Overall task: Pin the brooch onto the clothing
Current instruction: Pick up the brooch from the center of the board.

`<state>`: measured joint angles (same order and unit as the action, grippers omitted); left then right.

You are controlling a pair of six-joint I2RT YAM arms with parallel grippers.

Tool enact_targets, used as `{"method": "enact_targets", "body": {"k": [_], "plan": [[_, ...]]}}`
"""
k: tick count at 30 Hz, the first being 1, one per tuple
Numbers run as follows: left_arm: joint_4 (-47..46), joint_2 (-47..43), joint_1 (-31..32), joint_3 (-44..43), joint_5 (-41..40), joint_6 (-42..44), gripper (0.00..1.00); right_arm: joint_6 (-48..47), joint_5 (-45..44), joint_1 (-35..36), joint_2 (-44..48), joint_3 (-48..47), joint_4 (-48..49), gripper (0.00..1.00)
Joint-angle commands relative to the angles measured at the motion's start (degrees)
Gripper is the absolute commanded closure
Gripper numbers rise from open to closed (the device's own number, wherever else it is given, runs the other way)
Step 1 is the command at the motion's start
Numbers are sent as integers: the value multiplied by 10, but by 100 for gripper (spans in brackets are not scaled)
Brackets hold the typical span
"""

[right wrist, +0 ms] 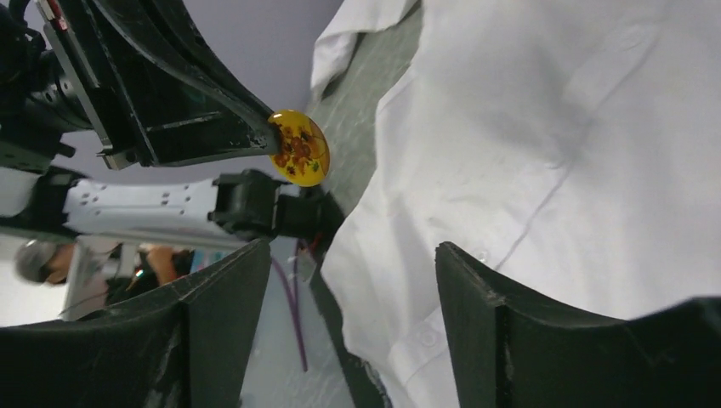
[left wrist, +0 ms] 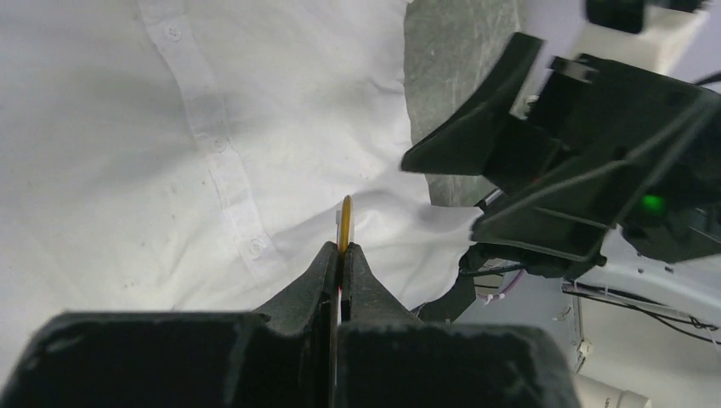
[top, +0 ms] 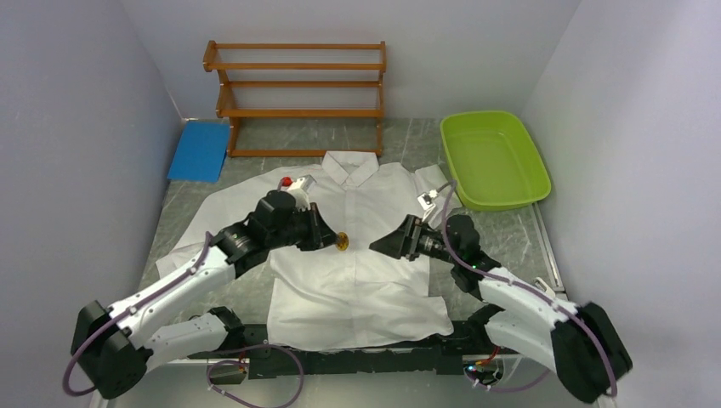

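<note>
The white collared shirt (top: 357, 255) lies flat on the table, buttoned front up. My left gripper (top: 332, 241) is shut on the brooch (top: 343, 243), a small round yellow disc with a red-orange flower pattern, held on edge a little above the shirt's middle. In the left wrist view the brooch (left wrist: 344, 223) sticks up edge-on from the closed fingertips. The right wrist view shows the brooch's face (right wrist: 299, 147) at the tip of the left fingers. My right gripper (top: 380, 246) faces it from the right, open and empty, with a gap between them; its fingers (right wrist: 476, 297) frame the shirt (right wrist: 544, 136).
A lime green tub (top: 493, 158) sits at the back right. A wooden shelf rack (top: 296, 93) stands at the back wall, with a blue flat pad (top: 200, 150) to its left. A small red-and-white object (top: 289, 181) is mounted on my left gripper's wrist.
</note>
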<state>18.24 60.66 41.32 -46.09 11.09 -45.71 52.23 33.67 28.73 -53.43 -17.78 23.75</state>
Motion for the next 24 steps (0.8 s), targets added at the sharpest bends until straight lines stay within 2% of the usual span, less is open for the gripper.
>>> {"method": "enact_targets", "body": {"k": [1, 3, 6, 9, 14, 19, 24], "plan": [[-73, -61, -3, 54, 27, -5, 97, 69, 44, 44, -86, 21, 274, 31], [-104, -72, -3, 65, 49, -10, 97, 98, 48, 59, -115, 29, 368, 38], [-147, -77, -3, 77, 83, -18, 97, 117, 46, 75, -145, 33, 442, 49], [-178, -73, -3, 83, 111, -25, 97, 111, 45, 87, -158, 21, 438, 57], [-210, -66, -3, 84, 129, -29, 97, 97, 37, 94, -175, 2, 413, 63], [-224, -62, -3, 90, 134, -35, 97, 111, 44, 95, -193, 0, 467, 72], [-261, -46, -3, 104, 148, -47, 97, 123, 52, 96, -213, -8, 506, 75]]}}
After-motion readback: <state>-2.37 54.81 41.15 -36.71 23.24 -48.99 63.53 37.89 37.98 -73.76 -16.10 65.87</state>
